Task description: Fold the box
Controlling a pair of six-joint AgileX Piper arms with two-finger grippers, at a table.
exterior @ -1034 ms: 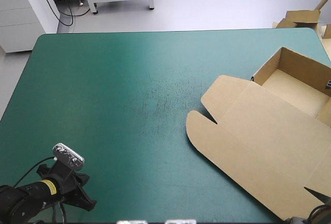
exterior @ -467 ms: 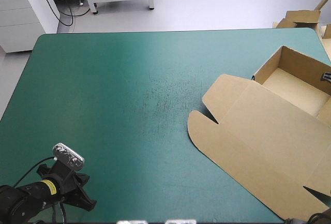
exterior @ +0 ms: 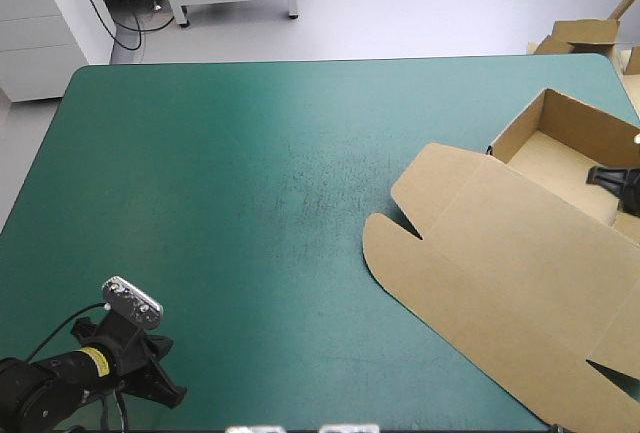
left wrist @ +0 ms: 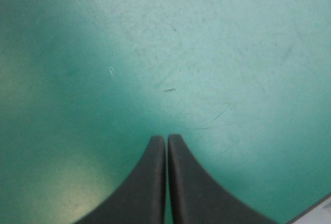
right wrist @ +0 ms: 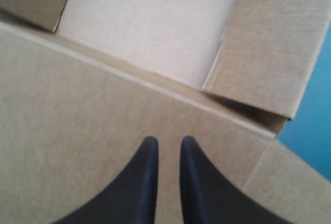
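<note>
The brown box [exterior: 500, 273] lies at the table's right side, its lid spread flat toward the front and its tray [exterior: 565, 158] standing open with raised walls at the back right. My right gripper [exterior: 603, 175] reaches in from the right edge over the tray's near wall. In the right wrist view its tips [right wrist: 165, 140] hover over the lid [right wrist: 62, 105] just short of the fold line. The black fingers are all but shut, with nothing between them. The tray floor [right wrist: 155, 17] lies ahead. My left gripper [exterior: 170, 391] rests shut at the front left corner, over the bare cover [left wrist: 166, 137].
The teal-green cover [exterior: 250, 173] stretches bare from the box to the left edge. More brown board [exterior: 585, 33] shows beyond the table's far right corner. The box's lid reaches almost to the front edge.
My right gripper has come into the high view from the right edge and moved left over the tray. The box has shifted a touch to the right. The left arm has stayed still.
</note>
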